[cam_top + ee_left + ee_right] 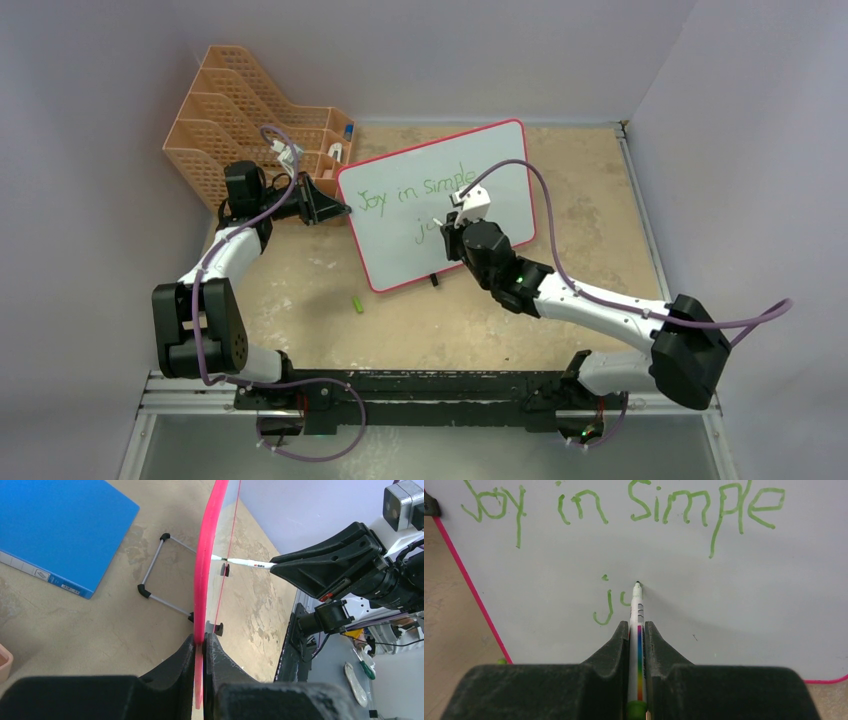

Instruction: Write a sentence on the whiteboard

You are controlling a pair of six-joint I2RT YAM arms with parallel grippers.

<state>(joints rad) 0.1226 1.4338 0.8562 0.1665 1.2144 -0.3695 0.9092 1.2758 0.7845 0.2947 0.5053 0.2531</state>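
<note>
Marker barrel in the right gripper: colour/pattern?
The marker is white with a lengthwise rainbow stripe and a green end; it shows best in the right wrist view.

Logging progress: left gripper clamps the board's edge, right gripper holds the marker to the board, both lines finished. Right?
No: the second line is only begun, a "j" and part of a letter, per the right wrist view. The rest holds: left gripper clamps the board, right gripper holds the marker on it.

Whiteboard (206, 565) edge between left end effector (202, 639) jaws
</note>
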